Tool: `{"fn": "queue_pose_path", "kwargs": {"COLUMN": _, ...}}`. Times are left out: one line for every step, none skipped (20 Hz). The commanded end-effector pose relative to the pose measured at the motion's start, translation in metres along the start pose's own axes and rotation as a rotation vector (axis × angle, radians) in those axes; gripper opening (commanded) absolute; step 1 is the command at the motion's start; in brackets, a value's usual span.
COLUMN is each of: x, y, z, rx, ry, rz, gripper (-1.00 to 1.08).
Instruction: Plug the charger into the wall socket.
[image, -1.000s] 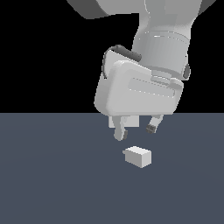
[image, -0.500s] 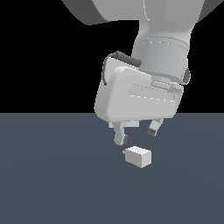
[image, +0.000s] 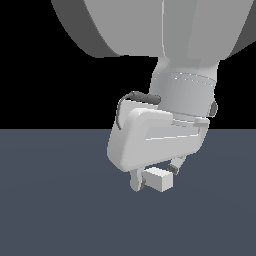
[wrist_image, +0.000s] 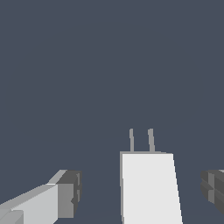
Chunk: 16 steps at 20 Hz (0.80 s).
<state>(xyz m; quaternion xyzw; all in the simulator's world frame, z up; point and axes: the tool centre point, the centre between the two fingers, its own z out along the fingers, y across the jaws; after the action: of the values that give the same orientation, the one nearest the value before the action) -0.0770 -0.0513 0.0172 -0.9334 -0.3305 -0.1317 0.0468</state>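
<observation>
The charger (image: 159, 179) is a small white block lying on the dark grey floor; in the wrist view the charger (wrist_image: 150, 186) shows two thin prongs sticking out of one end. My gripper (image: 155, 177) has come down around it, open, with one finger on each side and a gap between each pad and the block. The fingertips (wrist_image: 70, 194) are dark grey and do not touch the charger. The wall socket is out of view.
Dark grey floor (image: 60, 210) stretches all around, under a black background. The arm's large white body (image: 160, 135) fills the upper half of the exterior view and hides what lies behind it.
The gripper has dropped from above the charger down to its level, so its open fingers now straddle the block. The charger has not moved.
</observation>
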Motion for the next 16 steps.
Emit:
{"fn": "queue_pose_path", "kwargs": {"x": -0.0012, "y": 0.0006, "z": 0.0045, "rx": -0.001, "ry": 0.0, "rz": 0.0, "gripper": 1.0}}
{"fn": "queue_pose_path", "kwargs": {"x": -0.0014, "y": 0.0006, "z": 0.0052, "rx": -0.001, "ry": 0.0, "rz": 0.0, "gripper": 1.0}}
{"fn": "queue_pose_path", "kwargs": {"x": -0.0015, "y": 0.0007, "z": 0.0054, "rx": -0.001, "ry": 0.0, "rz": 0.0, "gripper": 1.0}}
{"fn": "queue_pose_path", "kwargs": {"x": -0.0015, "y": 0.0007, "z": 0.0054, "rx": -0.001, "ry": 0.0, "rz": 0.0, "gripper": -1.0}}
{"fn": "queue_pose_path", "kwargs": {"x": -0.0015, "y": 0.0007, "z": 0.0054, "rx": -0.001, "ry": 0.0, "rz": 0.0, "gripper": -1.0}}
{"fn": "queue_pose_path", "kwargs": {"x": -0.0015, "y": 0.0007, "z": 0.0054, "rx": -0.001, "ry": 0.0, "rz": 0.0, "gripper": -1.0}}
{"fn": "queue_pose_path", "kwargs": {"x": -0.0015, "y": 0.0007, "z": 0.0054, "rx": -0.001, "ry": 0.0, "rz": 0.0, "gripper": -1.0}}
{"fn": "queue_pose_path", "kwargs": {"x": -0.0015, "y": 0.0007, "z": 0.0054, "rx": -0.001, "ry": 0.0, "rz": 0.0, "gripper": -1.0}}
{"fn": "queue_pose_path", "kwargs": {"x": -0.0015, "y": 0.0007, "z": 0.0054, "rx": -0.001, "ry": 0.0, "rz": 0.0, "gripper": -1.0}}
{"fn": "queue_pose_path", "kwargs": {"x": -0.0015, "y": 0.0007, "z": 0.0054, "rx": -0.001, "ry": 0.0, "rz": 0.0, "gripper": -1.0}}
{"fn": "queue_pose_path", "kwargs": {"x": -0.0015, "y": 0.0007, "z": 0.0054, "rx": -0.001, "ry": 0.0, "rz": 0.0, "gripper": -1.0}}
{"fn": "queue_pose_path", "kwargs": {"x": -0.0015, "y": 0.0007, "z": 0.0054, "rx": -0.001, "ry": 0.0, "rz": 0.0, "gripper": -1.0}}
{"fn": "queue_pose_path", "kwargs": {"x": -0.0015, "y": 0.0007, "z": 0.0054, "rx": -0.001, "ry": 0.0, "rz": 0.0, "gripper": -1.0}}
{"fn": "queue_pose_path", "kwargs": {"x": -0.0014, "y": 0.0007, "z": 0.0054, "rx": -0.001, "ry": 0.0, "rz": 0.0, "gripper": -1.0}}
{"fn": "queue_pose_path", "kwargs": {"x": -0.0012, "y": 0.0007, "z": 0.0052, "rx": -0.002, "ry": 0.0, "rz": 0.001, "gripper": -1.0}}
{"fn": "queue_pose_path", "kwargs": {"x": -0.0009, "y": 0.0009, "z": 0.0048, "rx": -0.002, "ry": 0.001, "rz": 0.003, "gripper": -1.0}}
